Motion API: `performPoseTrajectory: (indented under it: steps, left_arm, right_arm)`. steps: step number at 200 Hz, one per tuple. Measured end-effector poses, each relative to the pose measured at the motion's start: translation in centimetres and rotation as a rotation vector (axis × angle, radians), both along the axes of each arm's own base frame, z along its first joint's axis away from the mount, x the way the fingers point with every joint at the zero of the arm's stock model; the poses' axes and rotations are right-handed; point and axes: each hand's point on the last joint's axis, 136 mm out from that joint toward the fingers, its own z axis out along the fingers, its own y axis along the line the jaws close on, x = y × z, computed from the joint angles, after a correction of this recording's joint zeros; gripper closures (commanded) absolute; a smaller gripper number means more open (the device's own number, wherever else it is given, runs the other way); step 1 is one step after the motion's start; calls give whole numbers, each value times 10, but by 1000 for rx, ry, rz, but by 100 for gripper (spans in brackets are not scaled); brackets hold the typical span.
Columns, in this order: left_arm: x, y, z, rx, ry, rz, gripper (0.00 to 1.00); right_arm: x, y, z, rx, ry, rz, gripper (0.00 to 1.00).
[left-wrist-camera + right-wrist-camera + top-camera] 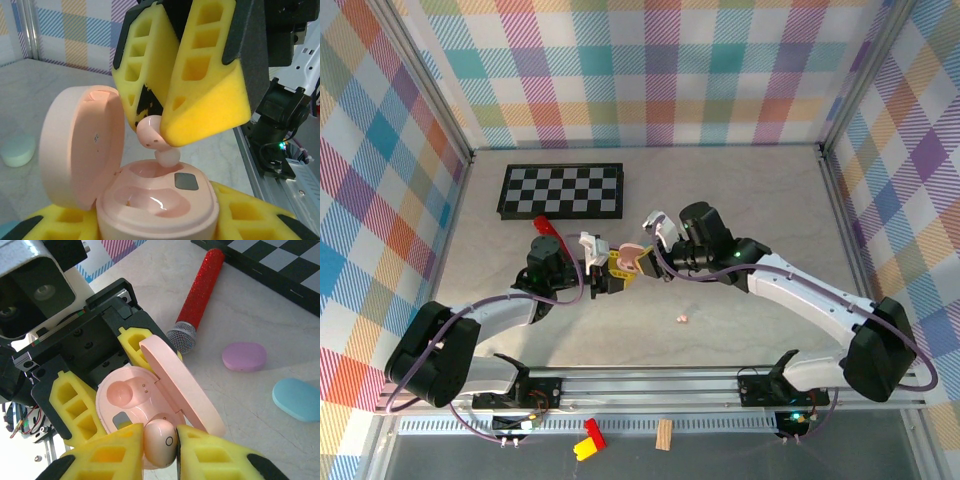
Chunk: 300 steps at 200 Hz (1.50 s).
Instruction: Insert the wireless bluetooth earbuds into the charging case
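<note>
My left gripper [610,272] is shut on the pink charging case [165,200], held upright mid-table with its lid [80,150] swung open. Both sockets in the case [125,392] are empty. My right gripper [160,452] is shut on a pink earbud [160,442], pinched between its yellow fingers [210,85]. The white tip of that earbud [150,132] hangs at the mouth of the socket farther from the left wrist camera, touching or just above its rim. A second small pink earbud [682,319] lies loose on the table in front of the grippers.
A red glitter microphone [200,295] lies just beyond the case. Purple [244,356], blue [297,399] and mint [17,150] oval cases sit on the table nearby. A chessboard [562,190] lies at the back left. Small blocks [588,437] rest below the front rail.
</note>
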Motion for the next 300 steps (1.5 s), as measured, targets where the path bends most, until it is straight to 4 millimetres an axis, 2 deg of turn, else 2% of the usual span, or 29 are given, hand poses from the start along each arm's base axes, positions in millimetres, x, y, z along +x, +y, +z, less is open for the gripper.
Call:
performPoseTrajectory:
  steps: [71,142,178,198,219,248,278,300]
  left_arm:
    - [4,1,1,-5,26,25,65]
    - [8,-1,7,-35,33,34,65]
    - [12,2,15,-56,-6,51,65]
    - [16,4,19,-70,-17,67,65]
    - [19,5,24,-83,-31,82,65]
    - [20,6,27,-95,-39,90,65]
    - [23,7,31,-110,-54,106,65]
    - [24,7,33,-117,-63,115,65]
  right_arm:
    - [2,3,-2,4,-3,2,74]
    - [1,2,7,25,-11,-35,51]
    - [-10,-25,21,95,-53,-113,45]
    - [-11,-49,17,131,-16,-212,43]
    - [-7,-79,-9,131,94,-378,46]
    - [-12,-112,-69,61,342,-600,46]
    - [-38,-120,-125,1,604,-688,45]
    - [-57,-119,-158,-40,758,-715,47]
